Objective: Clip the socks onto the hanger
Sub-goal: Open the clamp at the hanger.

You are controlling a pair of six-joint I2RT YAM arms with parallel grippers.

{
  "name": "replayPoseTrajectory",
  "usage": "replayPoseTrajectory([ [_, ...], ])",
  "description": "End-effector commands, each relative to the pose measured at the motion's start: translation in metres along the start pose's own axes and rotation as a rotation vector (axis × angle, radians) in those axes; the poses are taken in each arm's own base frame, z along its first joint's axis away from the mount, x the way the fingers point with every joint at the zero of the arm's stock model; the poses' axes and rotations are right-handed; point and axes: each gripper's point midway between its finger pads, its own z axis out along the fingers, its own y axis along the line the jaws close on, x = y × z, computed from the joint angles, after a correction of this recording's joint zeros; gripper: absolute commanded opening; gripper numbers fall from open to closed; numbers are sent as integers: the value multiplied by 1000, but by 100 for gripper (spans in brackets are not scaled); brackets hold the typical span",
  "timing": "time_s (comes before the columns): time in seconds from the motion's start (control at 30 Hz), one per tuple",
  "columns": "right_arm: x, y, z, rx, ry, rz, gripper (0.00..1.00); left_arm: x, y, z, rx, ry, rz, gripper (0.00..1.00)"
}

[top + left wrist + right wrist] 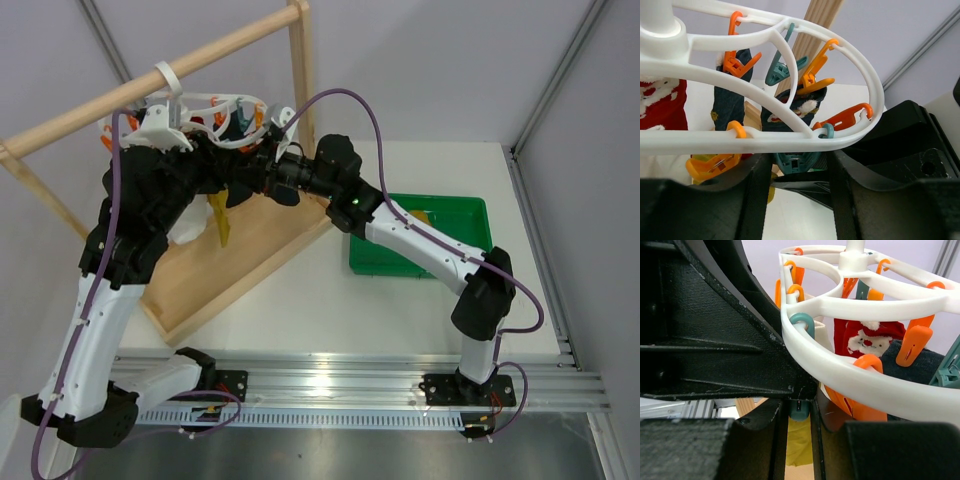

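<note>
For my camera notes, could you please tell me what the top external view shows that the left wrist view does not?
Only the top external view shows the green bin and the mounting rail. Only the left wrist view shows a teal peg between the fingers of the left gripper. Both show the white hanger and the wooden rack.

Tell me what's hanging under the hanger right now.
Under the hanger: a red Santa sock, dark navy socks and a mustard sock. From above, the left arm and right arm cover most of the underside, so other socks may be hidden.
</note>
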Motion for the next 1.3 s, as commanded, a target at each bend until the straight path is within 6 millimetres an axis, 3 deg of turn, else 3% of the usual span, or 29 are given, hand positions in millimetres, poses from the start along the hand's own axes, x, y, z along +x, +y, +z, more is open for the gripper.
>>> replayPoseTrajectory([
  [0.0,-42,17,-4,-40,-78,-44,1,-33,-8,-4,13,-121,16,45],
  [0.2,-37,17,-5,-33,-65,-38,4,-32,-7,-1,13,-135,18,22],
  [0.33,-33,14,-12,-2,-53,-35,25,-31,-6,1,7,-136,18,10],
  [0.37,-32,13,-15,6,-49,-38,40,-29,-5,2,1,-130,19,8],
  [0.4,-24,12,-18,17,-31,-32,47,-28,-4,2,0,-127,18,6],
  [0.43,-28,11,-23,39,-26,-39,59,-26,-5,3,1,-124,18,4],
  [0.6,-18,3,-54,160,57,-28,82,-21,-1,6,-12,-114,14,2],
  [0.63,-1,0,-64,187,115,-33,84,-19,0,7,-15,-110,15,3],
  [0.7,-9,-10,-87,288,131,-51,87,-16,1,8,-19,-104,14,6],
  [0.77,8,-22,-115,399,211,-35,88,-13,3,9,-29,-96,13,6],
  [0.8,11,-41,-132,524,227,-35,88,-13,4,9,-32,-97,15,6],
  [0.87,44,-70,-175,692,327,25,88,-11,5,9,-39,-90,14,6],
  [0.93,51,-106,-226,904,363,47,88,-9,6,9,-40,-87,8,6],
  [1.03,76,-140,-292,1143,429,123,88,-7,7,9,-41,-84,6,6],
  [1.13,102,-164,-348,1329,468,229,88,-4,7,9,-38,-77,6,6],
  [1.27,151,-179,-395,1468,574,320,88,-3,7,9,-38,-73,5,5],
])
